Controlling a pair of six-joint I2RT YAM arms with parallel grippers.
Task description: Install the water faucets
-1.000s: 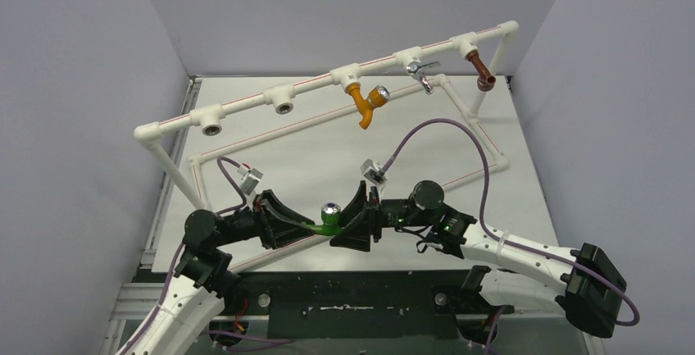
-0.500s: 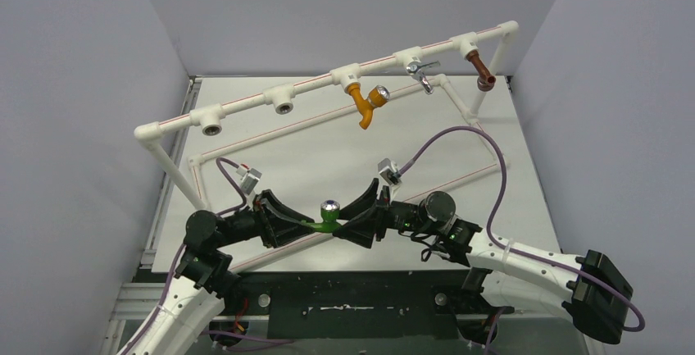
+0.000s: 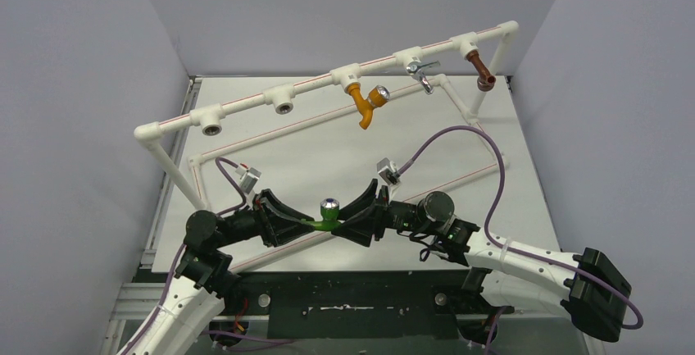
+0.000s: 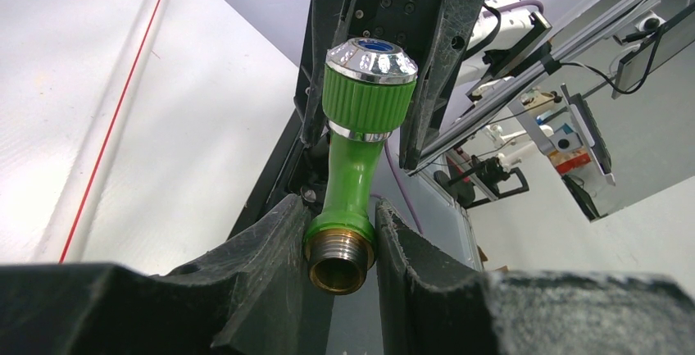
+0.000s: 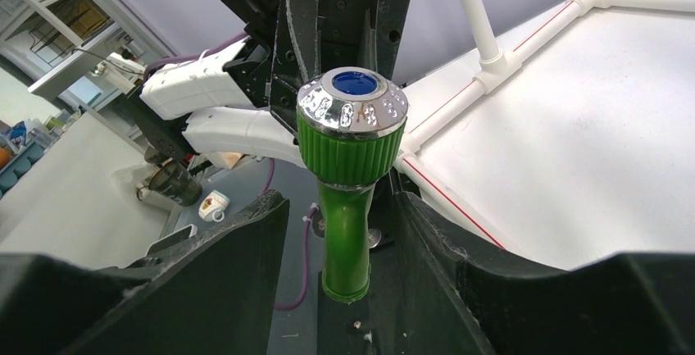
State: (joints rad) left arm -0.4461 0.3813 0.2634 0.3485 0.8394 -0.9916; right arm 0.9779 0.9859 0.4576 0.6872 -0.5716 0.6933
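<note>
The green water faucet (image 3: 328, 216) hangs in the air near the table's front edge, its silver knob (image 3: 329, 205) turned up. My left gripper (image 3: 307, 225) is shut on its brass threaded end (image 4: 340, 258); in the left wrist view both pads press the green collar (image 4: 340, 228) of the faucet. From the right, my right gripper (image 3: 351, 222) straddles the spout (image 5: 346, 248). In the right wrist view the right gripper (image 5: 342, 207) is open, with a gap between the spout and each finger.
A white pipe frame (image 3: 246, 105) stands across the table. Its top rail has two empty sockets (image 3: 212, 129) (image 3: 283, 107) on the left. Further right hang an orange tap (image 3: 365, 102), a chrome tap (image 3: 422, 70) and a brown tap (image 3: 482, 72). Grey walls close in both sides.
My right arm has shifted slightly and its jaws have narrowed round the spout. The left gripper and the faucet have stayed put.
</note>
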